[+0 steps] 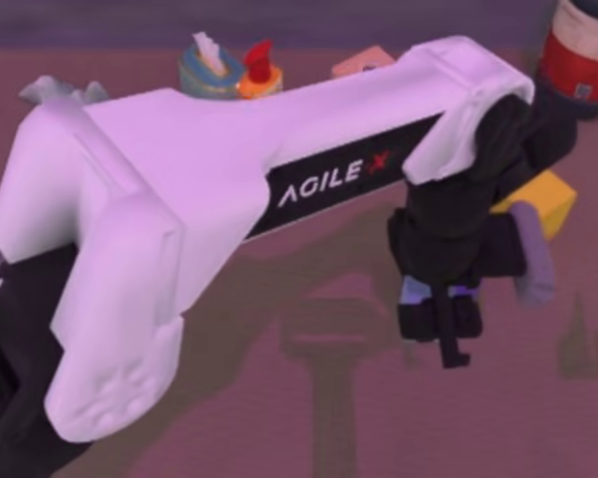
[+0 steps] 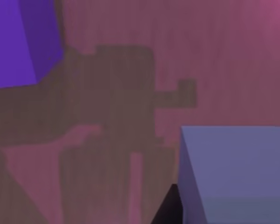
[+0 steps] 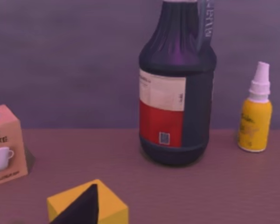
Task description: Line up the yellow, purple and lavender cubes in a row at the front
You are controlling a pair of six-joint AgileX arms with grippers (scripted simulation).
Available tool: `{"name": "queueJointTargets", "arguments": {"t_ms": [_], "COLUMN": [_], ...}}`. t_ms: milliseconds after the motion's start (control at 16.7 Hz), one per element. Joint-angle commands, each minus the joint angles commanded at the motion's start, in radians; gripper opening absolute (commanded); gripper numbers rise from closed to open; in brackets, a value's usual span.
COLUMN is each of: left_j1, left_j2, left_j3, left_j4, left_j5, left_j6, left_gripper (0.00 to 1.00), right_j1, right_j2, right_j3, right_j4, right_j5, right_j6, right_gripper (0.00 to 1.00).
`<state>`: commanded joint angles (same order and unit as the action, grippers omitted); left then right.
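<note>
My left gripper (image 1: 441,324) reaches across to the right half of the table and is shut on the pale lavender cube (image 2: 233,172), held above the tabletop. One dark fingertip (image 2: 170,210) presses against the cube's side. The vivid purple cube (image 2: 18,42) rests on the table a little beyond it. Just right of the left wrist sits the orange-yellow cube (image 1: 550,199), partly hidden by the arm. My right gripper (image 3: 91,210) hovers above and short of the yellow cube (image 3: 109,205), apart from it, open and empty; only one fingertip shows.
A dark bottle with a red label (image 3: 176,93) stands at the back right, and a small yellow dropper bottle (image 3: 255,116) is near it. A pink box printed with a cup (image 3: 4,144) and a red-capped container (image 1: 258,72) line the back edge. My left arm's white link (image 1: 229,189) covers much of the top view.
</note>
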<state>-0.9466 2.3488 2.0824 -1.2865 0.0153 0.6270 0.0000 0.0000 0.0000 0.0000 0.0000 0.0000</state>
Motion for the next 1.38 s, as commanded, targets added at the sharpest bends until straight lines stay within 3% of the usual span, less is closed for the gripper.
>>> {"name": "queueJointTargets", "arguments": {"t_ms": [300,720,1020,1380], "left_j1": [0.001,-0.003,-0.004,-0.004], "left_j2": [-0.003,0.056,0.063,0.063], "left_j3": [-0.004,-0.155,-0.167,-0.167], "left_j4": [0.005,0.216,0.231,0.231], "left_j5": [0.001,0.001,0.001,0.001], "left_j6": [0.002,-0.003,-0.003,-0.003], "left_gripper": [0.0,0.0,0.0,0.45], "right_j1": [0.0,0.0,0.0,0.0], "right_j2": [0.0,0.0,0.0,0.0], "right_j3": [0.0,0.0,0.0,0.0], "right_j4": [0.0,0.0,0.0,0.0], "right_j5": [0.0,0.0,0.0,0.0], "right_j6": [0.0,0.0,0.0,0.0], "right_gripper": [1.0,1.0,1.0,1.0]}}
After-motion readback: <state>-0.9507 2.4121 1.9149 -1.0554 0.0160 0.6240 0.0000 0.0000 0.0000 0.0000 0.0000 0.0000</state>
